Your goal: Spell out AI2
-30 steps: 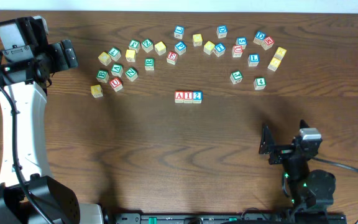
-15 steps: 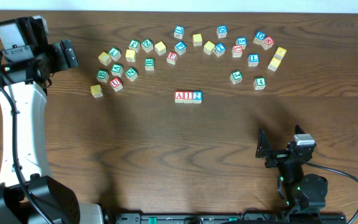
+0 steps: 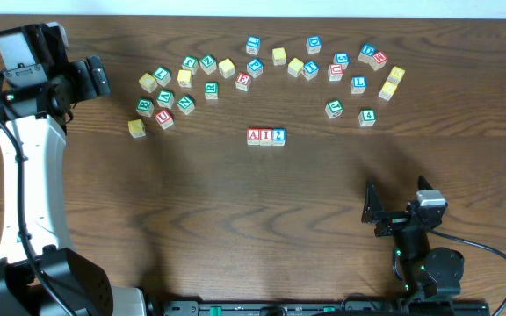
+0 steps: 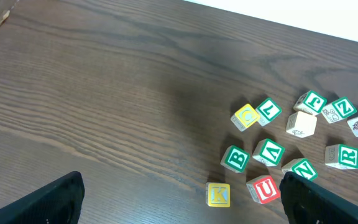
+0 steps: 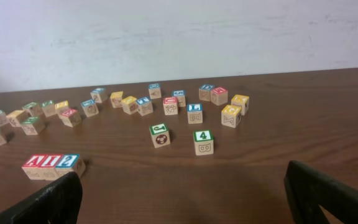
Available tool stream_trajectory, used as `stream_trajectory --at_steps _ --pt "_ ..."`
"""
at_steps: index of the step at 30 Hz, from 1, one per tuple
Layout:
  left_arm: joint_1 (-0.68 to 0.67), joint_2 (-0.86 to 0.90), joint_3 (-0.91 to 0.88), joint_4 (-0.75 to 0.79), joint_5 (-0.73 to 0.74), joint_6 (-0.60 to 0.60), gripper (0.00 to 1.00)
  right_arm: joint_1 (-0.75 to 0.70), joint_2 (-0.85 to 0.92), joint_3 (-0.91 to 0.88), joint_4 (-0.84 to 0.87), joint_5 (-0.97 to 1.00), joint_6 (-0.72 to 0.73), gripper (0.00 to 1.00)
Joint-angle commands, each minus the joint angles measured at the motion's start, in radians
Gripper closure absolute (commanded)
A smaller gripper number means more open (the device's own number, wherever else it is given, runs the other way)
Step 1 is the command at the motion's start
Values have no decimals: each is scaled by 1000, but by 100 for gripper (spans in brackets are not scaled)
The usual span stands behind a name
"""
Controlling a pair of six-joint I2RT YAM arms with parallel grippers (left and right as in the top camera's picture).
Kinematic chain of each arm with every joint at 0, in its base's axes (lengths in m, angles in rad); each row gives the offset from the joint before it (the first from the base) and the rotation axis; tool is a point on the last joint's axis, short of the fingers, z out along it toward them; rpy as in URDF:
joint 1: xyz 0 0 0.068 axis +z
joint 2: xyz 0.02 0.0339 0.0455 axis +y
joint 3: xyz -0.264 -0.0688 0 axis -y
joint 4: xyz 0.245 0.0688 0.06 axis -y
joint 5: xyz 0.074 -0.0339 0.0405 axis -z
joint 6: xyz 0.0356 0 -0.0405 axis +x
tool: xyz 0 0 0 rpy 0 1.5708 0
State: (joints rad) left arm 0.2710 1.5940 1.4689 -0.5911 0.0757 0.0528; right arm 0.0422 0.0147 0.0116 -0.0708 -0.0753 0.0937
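Three blocks stand side by side in a row at the table's middle: a red A block (image 3: 253, 135), a red I block (image 3: 266, 135) and a blue 2 block (image 3: 278, 135). The row also shows at the lower left of the right wrist view (image 5: 50, 163). My left gripper (image 3: 95, 77) is open and empty at the far left, raised, away from the row; its fingers frame the left wrist view (image 4: 182, 202). My right gripper (image 3: 373, 209) is open and empty at the near right; its fingers show in the right wrist view (image 5: 182, 199).
Several loose letter and number blocks lie in an arc along the far side, among them a yellow K block (image 4: 218, 194), a red U block (image 4: 263, 188), a green 4 block (image 5: 203, 142) and a green block (image 5: 160, 134).
My right arm has drawn back toward the near edge and settled; over the last half second nothing moved. The block row and left arm stayed put.
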Motion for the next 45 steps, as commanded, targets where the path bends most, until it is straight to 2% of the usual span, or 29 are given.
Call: stream_trajectory --at_steps 1,30,37,45 --pt "-2 -6 23 0 -2 6 1 9 -9 -5 1 -3 -13 1" --pt "-2 -15 23 -19 -10 6 1 9 -8 -5 1 -3 -13 1" --pt "-3 -129 4 -103 -9 6 1 9 -8 -5 1 -3 -13 1" --pt "-9 -357 -198 34 -9 6 1 9 -8 -5 1 -3 -13 1"
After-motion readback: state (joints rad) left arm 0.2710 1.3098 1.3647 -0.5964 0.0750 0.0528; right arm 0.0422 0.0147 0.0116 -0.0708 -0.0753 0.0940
